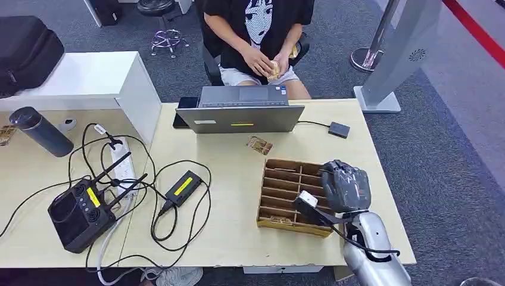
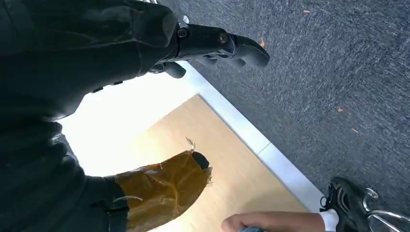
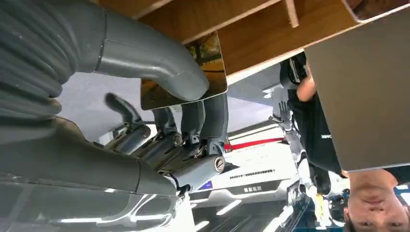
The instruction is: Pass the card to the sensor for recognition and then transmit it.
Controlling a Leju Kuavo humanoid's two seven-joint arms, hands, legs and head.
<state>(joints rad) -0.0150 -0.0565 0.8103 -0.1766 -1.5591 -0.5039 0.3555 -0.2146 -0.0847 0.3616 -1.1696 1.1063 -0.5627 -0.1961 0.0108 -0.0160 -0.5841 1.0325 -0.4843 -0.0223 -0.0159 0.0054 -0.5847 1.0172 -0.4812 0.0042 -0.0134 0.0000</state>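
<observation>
My right hand (image 1: pixel 347 186) hovers over the right side of a wooden divider box (image 1: pixel 284 192) on the table. In the right wrist view the right hand (image 3: pixel 183 125) pinches a glossy brown card (image 3: pixel 215 63) between thumb and fingers, just off the box's wooden slats (image 3: pixel 251 34). Another card (image 1: pixel 259 145) lies flat between the box and the laptop (image 1: pixel 241 118). A small black sensor (image 1: pixel 339 129) sits to the right of the laptop, wired to it. My left hand (image 2: pixel 203 43) hangs beside the table edge, fingers apart from its tape-wrapped thumb (image 2: pixel 164 188), holding nothing.
A person sits behind the laptop holding several cards (image 1: pixel 274 68). A controller (image 1: pixel 80 211), power strip (image 1: pixel 122 167), black adapter (image 1: pixel 183 186) and loose cables cover the table's left half, with a dark bottle (image 1: pixel 40 131) further left. A silver stand (image 1: pixel 396 59) rises at back right.
</observation>
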